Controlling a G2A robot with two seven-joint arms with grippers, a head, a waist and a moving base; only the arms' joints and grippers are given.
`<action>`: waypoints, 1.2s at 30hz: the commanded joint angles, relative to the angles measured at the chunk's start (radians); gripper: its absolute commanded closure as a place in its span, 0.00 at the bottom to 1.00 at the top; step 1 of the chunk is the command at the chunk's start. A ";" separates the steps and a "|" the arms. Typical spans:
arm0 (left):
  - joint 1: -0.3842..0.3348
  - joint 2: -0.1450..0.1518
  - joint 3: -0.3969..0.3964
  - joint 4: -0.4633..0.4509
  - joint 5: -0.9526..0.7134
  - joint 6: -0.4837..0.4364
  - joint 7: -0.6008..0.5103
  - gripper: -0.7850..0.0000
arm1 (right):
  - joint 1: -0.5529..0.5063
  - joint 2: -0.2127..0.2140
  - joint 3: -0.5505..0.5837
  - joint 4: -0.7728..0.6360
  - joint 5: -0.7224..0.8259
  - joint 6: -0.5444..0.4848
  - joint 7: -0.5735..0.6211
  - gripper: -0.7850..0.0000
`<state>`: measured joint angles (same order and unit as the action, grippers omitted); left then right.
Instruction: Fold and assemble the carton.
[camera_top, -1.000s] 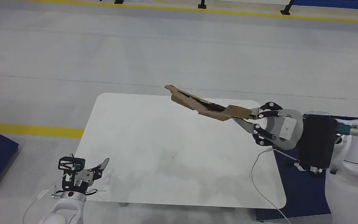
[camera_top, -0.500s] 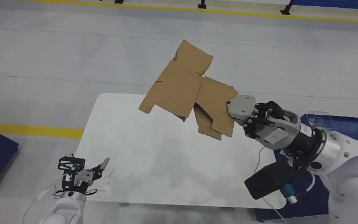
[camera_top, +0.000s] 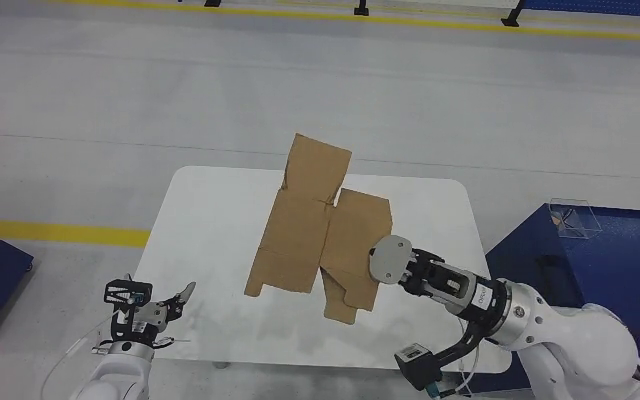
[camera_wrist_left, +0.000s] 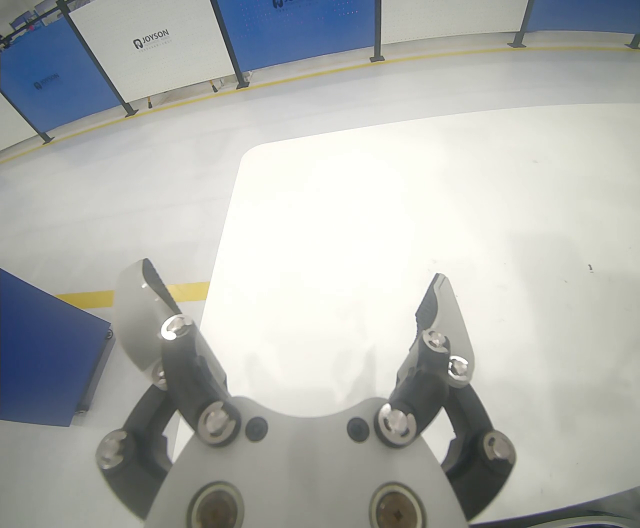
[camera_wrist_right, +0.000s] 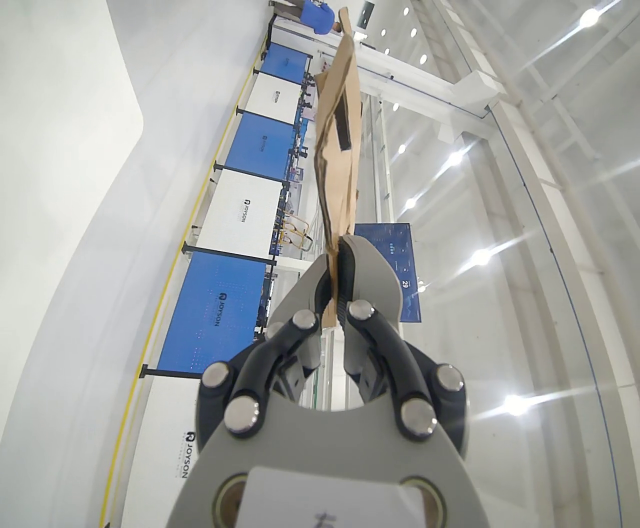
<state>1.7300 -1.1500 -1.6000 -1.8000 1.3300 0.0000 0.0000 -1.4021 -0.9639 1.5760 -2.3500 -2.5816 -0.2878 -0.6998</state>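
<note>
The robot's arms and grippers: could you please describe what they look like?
The left gripper has a silvery-grey palm plate, black linkage bars with round silver fasteners, and two curved metal fingers tipped with black ribbed pads. The right gripper is built alike, with a white printed label at its base. The right arm is silver-white with black sections and a black wrist module.

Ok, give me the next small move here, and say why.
Probably lower the carton flat onto the table: the right gripper is shut on one edge, holding the unfolded sheet in the air, while the open left gripper sits empty at the table's corner.
</note>
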 joint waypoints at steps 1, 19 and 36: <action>0.000 0.000 0.000 0.000 0.000 0.000 0.000 0.00 | 0.016 -0.002 0.028 0.000 0.143 -0.060 0.014 1.00; 0.000 0.000 0.000 0.000 0.000 0.000 0.000 0.00 | 0.156 0.043 -0.058 0.237 2.026 -0.724 0.759 1.00; 0.000 0.000 0.000 0.000 0.000 0.000 0.000 0.00 | 0.251 0.118 -0.401 0.404 2.870 -0.711 1.387 1.00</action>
<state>1.7300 -1.1500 -1.6000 -1.8000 1.3300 0.0000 0.0000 -1.1512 -0.8460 1.1746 -1.9465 0.2903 -0.9985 0.6924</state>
